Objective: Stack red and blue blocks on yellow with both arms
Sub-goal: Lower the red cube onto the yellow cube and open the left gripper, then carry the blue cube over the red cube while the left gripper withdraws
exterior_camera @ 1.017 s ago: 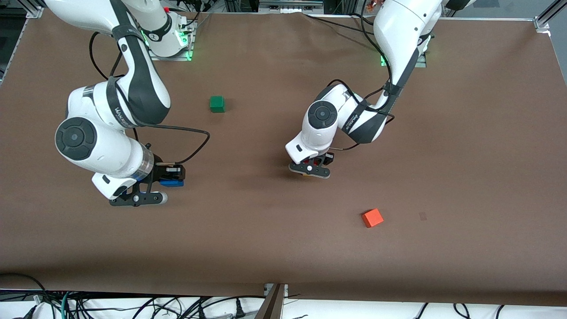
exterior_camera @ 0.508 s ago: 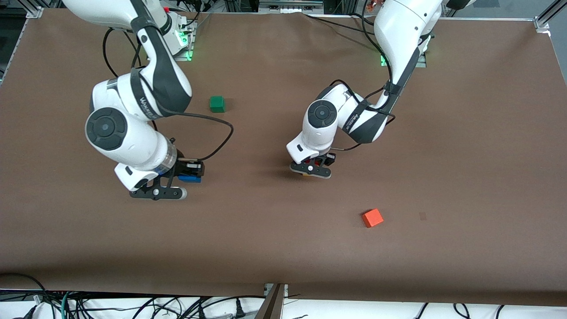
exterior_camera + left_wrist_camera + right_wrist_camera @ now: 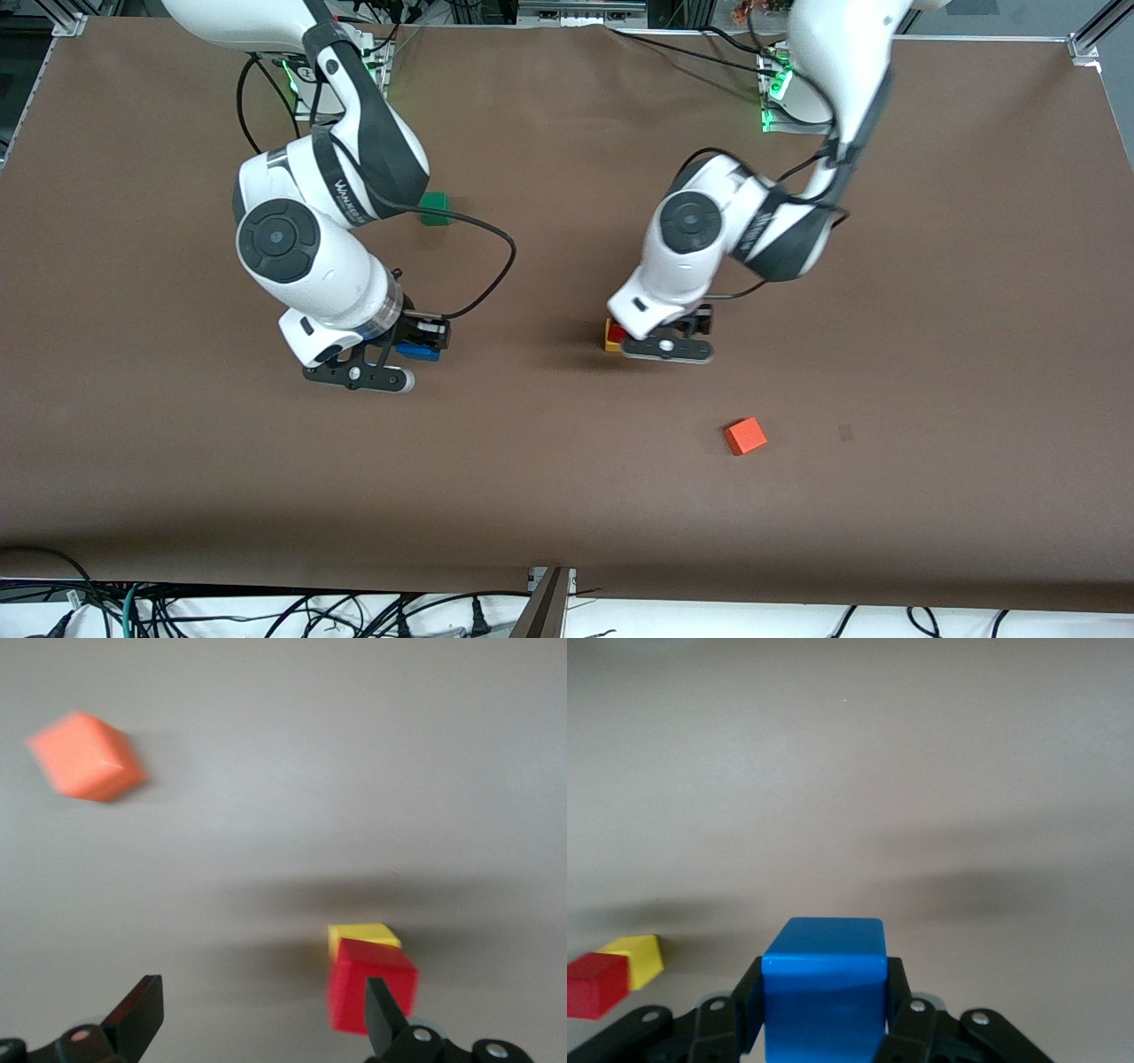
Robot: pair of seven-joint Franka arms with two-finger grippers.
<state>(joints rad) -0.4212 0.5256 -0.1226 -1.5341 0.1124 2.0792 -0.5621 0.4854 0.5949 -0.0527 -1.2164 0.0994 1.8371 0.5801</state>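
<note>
A: What is lying around the yellow cube [image 3: 611, 335]?
B: The red cube [image 3: 617, 333] is sitting on it. One orange cube [image 3: 745, 436] is lying nearer the front camera; one green cube [image 3: 434, 208] is sitting farther off, half hidden by the right arm.

A: And the grippers?
B: The left gripper [image 3: 257, 1023] is hanging just beside that stack, fingers spread. The right gripper [image 3: 824, 1005] is pinching the blue cube [image 3: 824, 988] above the table, toward the right arm's end.
</note>
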